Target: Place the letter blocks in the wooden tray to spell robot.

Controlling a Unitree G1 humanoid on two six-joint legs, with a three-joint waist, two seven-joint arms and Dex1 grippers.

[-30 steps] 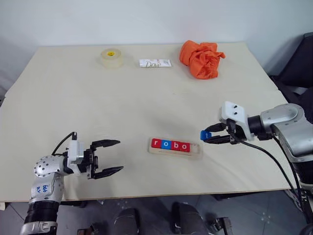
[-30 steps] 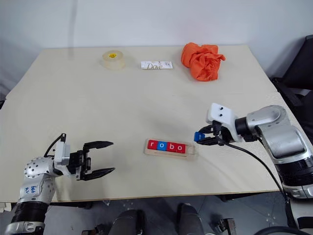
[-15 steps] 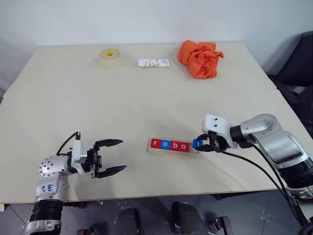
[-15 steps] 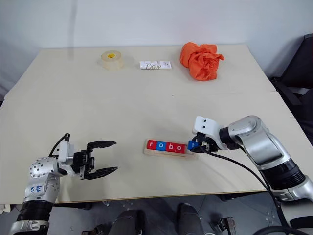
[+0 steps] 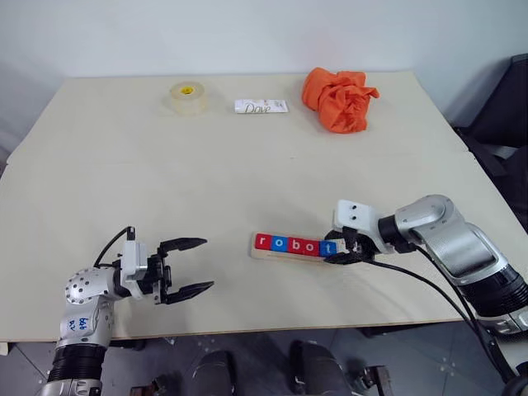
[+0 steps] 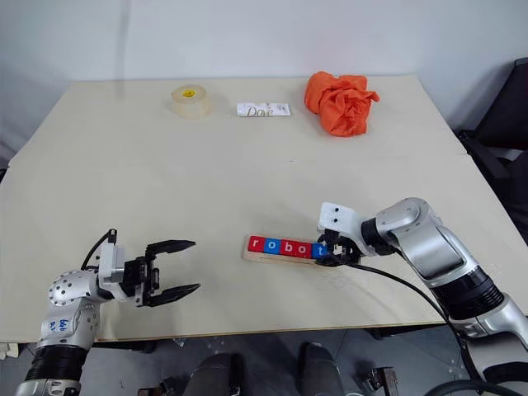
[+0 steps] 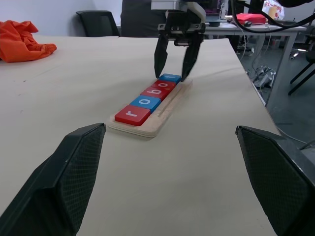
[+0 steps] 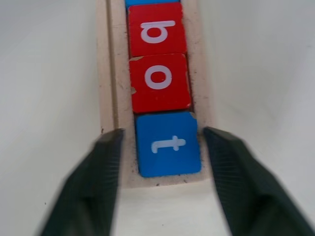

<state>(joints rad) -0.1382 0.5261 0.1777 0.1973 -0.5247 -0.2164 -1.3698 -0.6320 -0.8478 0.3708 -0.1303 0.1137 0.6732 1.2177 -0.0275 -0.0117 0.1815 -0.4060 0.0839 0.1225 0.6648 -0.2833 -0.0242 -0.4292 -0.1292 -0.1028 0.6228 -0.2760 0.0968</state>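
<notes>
The right gripper (image 8: 162,147) has its fingers apart on each side of the blue t block (image 8: 168,143), which lies flat at the end of the wooden tray (image 5: 294,255), small, light, hard, best pinched by its side edges.

Both eye views look forward and down from the head over the whole pale surface (image 5: 247,165), from slightly offset positions. The left wrist view sits low, just above the surface, looking level along the wooden tray (image 7: 162,114) toward the right hand (image 7: 173,61). The right wrist view looks steeply down, very close, onto that tray's end.
</notes>
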